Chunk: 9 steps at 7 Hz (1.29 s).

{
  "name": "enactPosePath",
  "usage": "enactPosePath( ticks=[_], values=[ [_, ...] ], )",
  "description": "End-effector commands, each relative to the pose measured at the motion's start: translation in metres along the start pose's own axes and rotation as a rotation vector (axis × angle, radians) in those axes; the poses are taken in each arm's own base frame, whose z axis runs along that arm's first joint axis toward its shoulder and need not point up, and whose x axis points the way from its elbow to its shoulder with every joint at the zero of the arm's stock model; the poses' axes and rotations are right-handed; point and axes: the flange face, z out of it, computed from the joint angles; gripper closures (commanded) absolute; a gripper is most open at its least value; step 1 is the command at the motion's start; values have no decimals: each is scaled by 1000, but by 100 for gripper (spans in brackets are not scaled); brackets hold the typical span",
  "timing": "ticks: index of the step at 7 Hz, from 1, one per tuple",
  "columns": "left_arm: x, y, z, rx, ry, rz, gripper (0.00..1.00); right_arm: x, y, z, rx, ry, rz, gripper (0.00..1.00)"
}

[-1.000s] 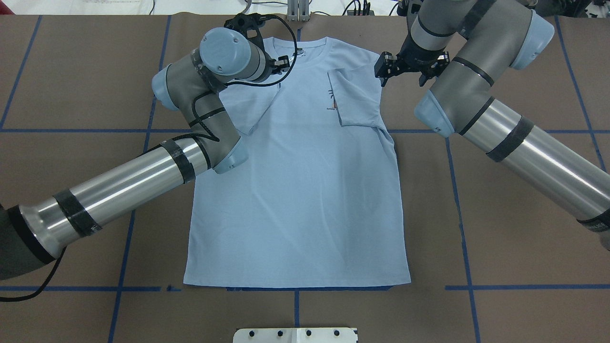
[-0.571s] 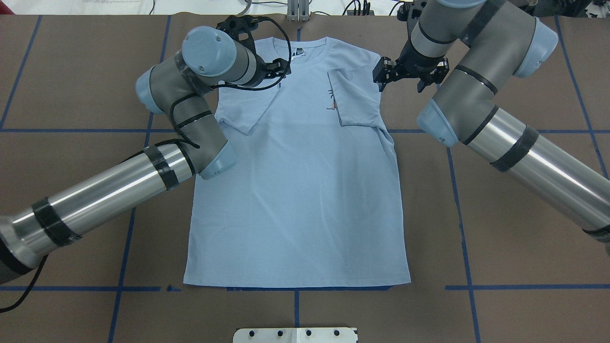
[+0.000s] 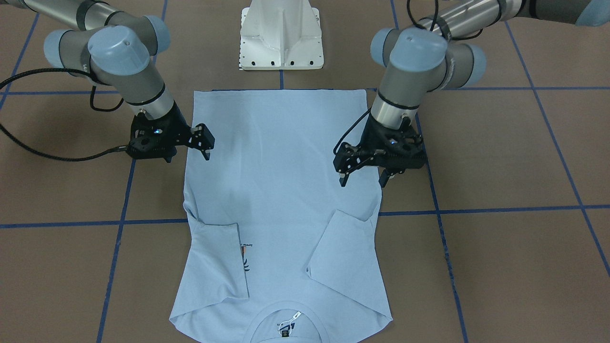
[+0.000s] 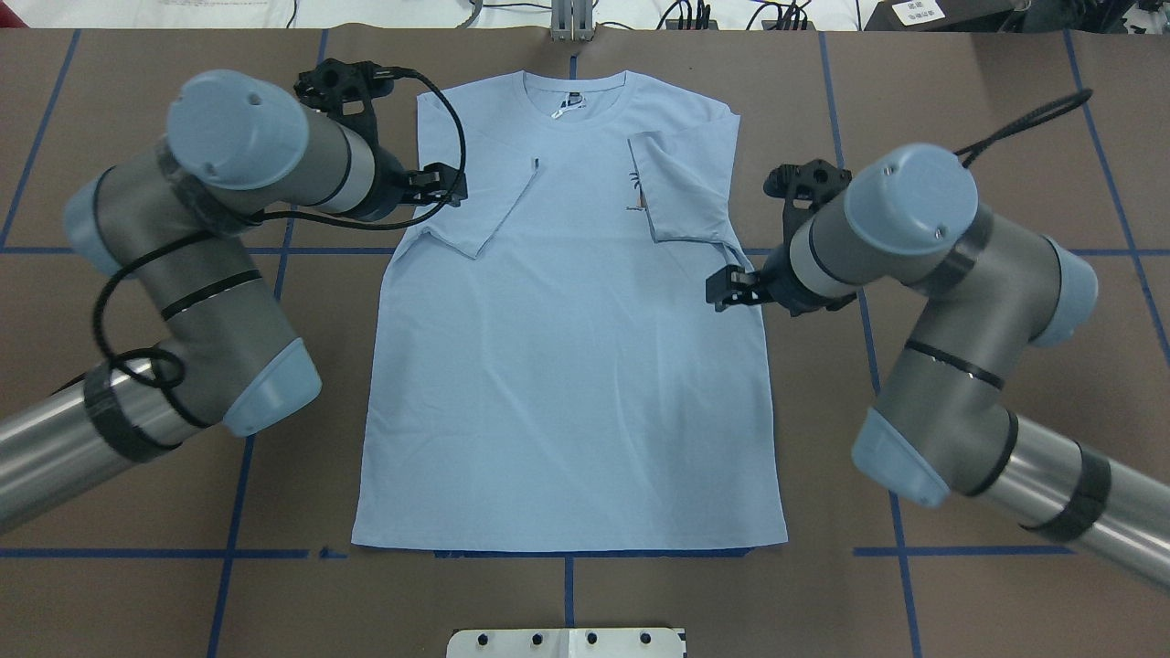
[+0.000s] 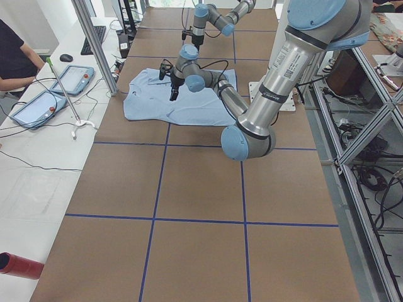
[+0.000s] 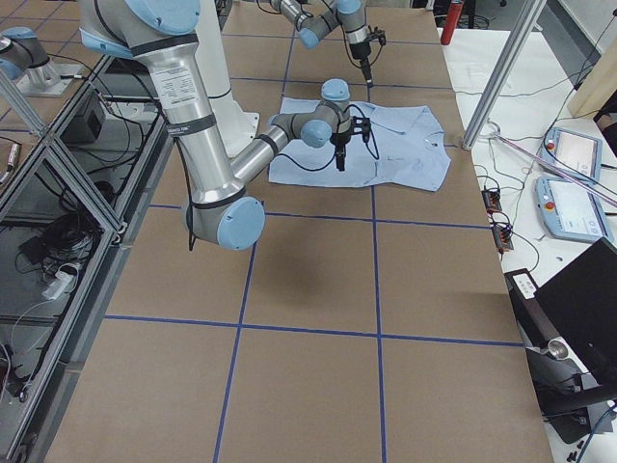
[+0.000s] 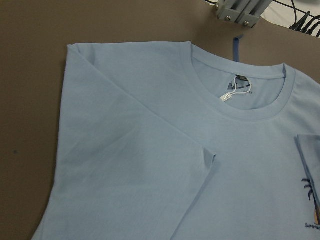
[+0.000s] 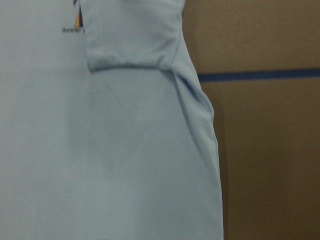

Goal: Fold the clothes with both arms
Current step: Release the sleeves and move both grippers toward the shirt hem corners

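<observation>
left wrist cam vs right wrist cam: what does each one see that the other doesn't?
Left wrist only: the ribbed collar with its tag, the left-side sleeve folded diagonally onto the chest, and a grey metal bracket beyond the neckline.
Right wrist only: the puckered side edge below the right-side sleeve, and a blue tape line across the table.
Both: the light blue T-shirt lying flat, part of the right-side sleeve folded in, part of the palm print, and the brown table.

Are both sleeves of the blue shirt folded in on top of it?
Yes, the overhead view shows one sleeve and the other sleeve lying flat, folded inward over the T-shirt.
</observation>
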Motion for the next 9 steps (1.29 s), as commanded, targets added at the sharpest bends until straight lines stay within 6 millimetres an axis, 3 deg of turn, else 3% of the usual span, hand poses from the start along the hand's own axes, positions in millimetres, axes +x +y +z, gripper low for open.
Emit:
enactPosePath(
  ticks=[1,2,3,5,8,9],
  values=[
    [-16,22,-56,4,25,22,0,23,115,7,4,-36,27,0],
    [-16,25,-52,1,21,24,0,35,143,17,-14,-10,-2,0],
    [-13,25,-55,5,28,26,0,31,162,26,-9,2,-14,0],
    [-12,24,-56,6,31,26,0,26,174,40,-37,16,-28,0],
    [-12,25,-56,4,31,26,0,23,186,42,-76,12,-41,1],
    [-12,24,-56,5,33,28,0,21,189,43,-84,9,-45,9]
  ],
)
